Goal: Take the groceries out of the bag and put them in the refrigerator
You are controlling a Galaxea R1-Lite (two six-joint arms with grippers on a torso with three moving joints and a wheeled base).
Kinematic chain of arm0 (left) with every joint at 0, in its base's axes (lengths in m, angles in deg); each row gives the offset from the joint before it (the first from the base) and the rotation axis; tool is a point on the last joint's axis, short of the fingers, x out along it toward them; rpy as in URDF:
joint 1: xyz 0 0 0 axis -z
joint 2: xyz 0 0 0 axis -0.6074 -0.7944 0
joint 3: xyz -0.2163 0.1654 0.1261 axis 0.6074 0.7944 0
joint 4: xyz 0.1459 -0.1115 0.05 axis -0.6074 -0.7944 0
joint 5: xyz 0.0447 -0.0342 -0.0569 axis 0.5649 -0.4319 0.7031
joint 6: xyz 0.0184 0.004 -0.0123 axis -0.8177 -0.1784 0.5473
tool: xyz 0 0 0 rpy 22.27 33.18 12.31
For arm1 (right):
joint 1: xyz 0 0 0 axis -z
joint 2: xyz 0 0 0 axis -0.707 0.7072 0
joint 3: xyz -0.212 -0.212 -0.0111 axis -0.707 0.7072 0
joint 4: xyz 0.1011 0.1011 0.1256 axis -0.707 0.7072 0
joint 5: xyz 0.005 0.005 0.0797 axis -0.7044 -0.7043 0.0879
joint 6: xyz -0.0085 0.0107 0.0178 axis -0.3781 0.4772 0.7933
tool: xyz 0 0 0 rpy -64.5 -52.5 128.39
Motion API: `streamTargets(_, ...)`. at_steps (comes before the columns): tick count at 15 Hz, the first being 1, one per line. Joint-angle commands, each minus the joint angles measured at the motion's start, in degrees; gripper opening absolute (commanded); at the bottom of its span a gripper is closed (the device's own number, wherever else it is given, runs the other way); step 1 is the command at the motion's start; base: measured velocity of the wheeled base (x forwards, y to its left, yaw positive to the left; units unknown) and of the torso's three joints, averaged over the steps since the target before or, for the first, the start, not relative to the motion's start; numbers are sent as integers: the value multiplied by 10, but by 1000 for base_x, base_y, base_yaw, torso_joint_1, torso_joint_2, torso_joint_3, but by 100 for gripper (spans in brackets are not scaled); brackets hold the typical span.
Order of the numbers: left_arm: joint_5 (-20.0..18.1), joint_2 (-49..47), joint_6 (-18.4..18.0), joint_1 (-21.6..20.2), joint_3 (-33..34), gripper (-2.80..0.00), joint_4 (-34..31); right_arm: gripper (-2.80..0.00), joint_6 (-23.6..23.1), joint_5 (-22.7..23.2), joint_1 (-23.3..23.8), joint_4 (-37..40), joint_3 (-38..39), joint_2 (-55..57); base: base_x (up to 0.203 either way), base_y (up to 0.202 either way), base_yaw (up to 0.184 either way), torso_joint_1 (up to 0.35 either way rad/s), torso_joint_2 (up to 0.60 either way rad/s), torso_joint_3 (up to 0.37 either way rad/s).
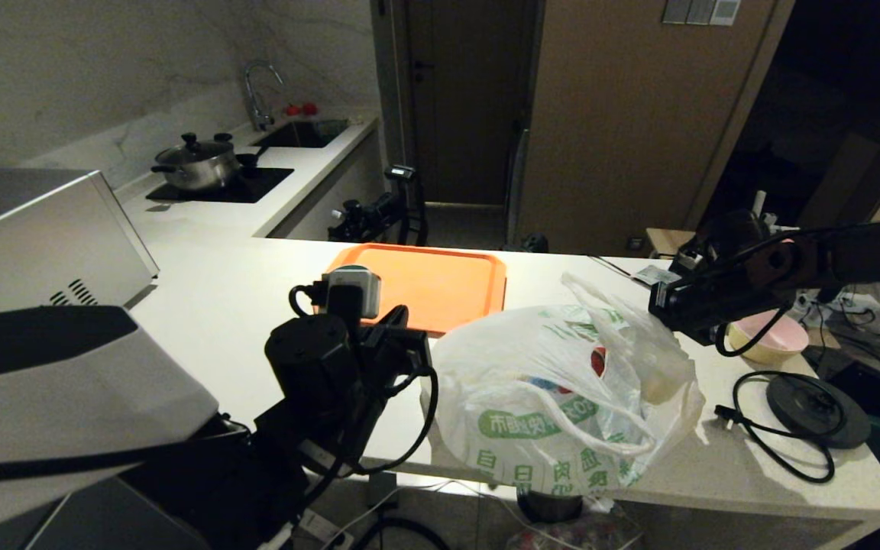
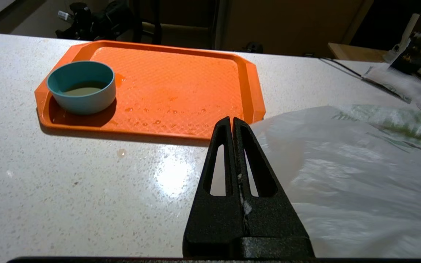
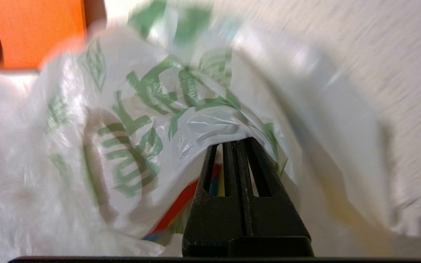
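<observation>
The bag [image 1: 562,397] sits at the near edge of the counter [image 1: 241,305], directly in front of me, with groceries [image 1: 596,359] showing dimly through the film. To do this step well I judge I must part the mouth of the bag gently, keep one side steady and lift the thin plastic without dragging the whole bag off the edge.

My left gripper [image 2: 232,122] rests just beside the bag's left flank, fingers pressed fully together and gripping nothing. My right gripper [image 3: 238,142] is at the bag's upper right, fingers likewise closed, tips touching a fold of the plastic; whether film is pinched between them I cannot tell.

Beyond the bag lies the orange tray [image 2: 254,91] with a teal cup [image 2: 82,87] on it. The refrigerator is not in view.
</observation>
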Motion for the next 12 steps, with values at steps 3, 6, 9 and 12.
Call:
streamTargets(3,2,-1,0,3,8,-280,4,-280,0,8,27,30,-55,21,0,0,0,0,0,0)
streamTargets(6,4,17,-2,17,15,-280,4,-280,0,21,24,55,-72,-7,0,0,0,0,0,0)
streamTargets(9,5,67,-2,47,80,-280,1,-280,0,31,20,74,-92,-41,0,0,0,0,0,0)
streamTargets(12,-1,99,-1,126,166,-280,1,-280,3,33,21,118,-98,-58,0,0,0,0,0,0)
